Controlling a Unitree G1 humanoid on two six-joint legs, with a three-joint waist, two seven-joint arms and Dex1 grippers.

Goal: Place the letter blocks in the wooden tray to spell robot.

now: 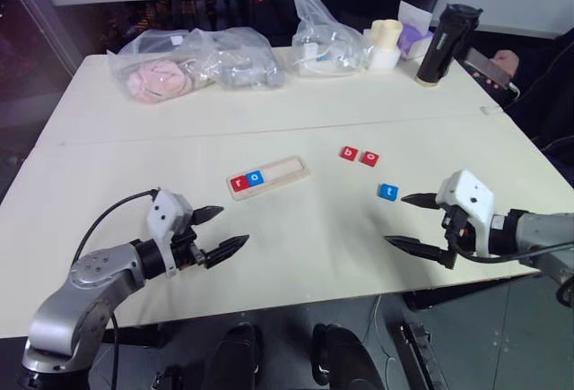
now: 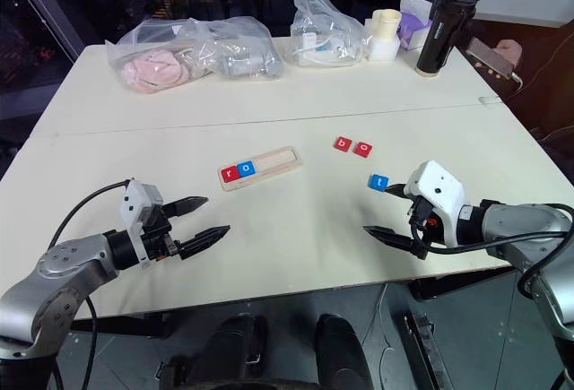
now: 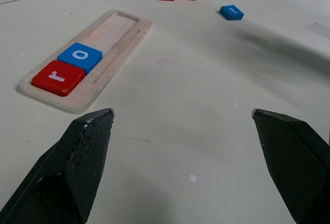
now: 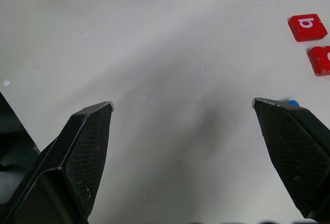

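The wooden tray (image 1: 285, 171) lies slanted at the table's middle, with a red "r" block (image 1: 239, 183) and a blue "o" block (image 1: 255, 177) side by side at its left end. To its right a red "b" block (image 1: 349, 153) and a red "o" block (image 1: 369, 159) rest together on the table, and a blue "t" block (image 1: 388, 192) sits a little nearer. My left gripper (image 1: 233, 226) hovers open and empty near the front edge, below and left of the tray. My right gripper (image 1: 395, 219) is open and empty too, its upper fingertip just beside the "t" block.
Along the back edge stand two clear plastic bags of items (image 1: 193, 63) (image 1: 323, 36), a white cup (image 1: 386, 45) and a black bottle (image 1: 446, 45). A person's hand holding a phone (image 1: 491, 67) shows at the far right. A seam (image 1: 269, 128) crosses the table.
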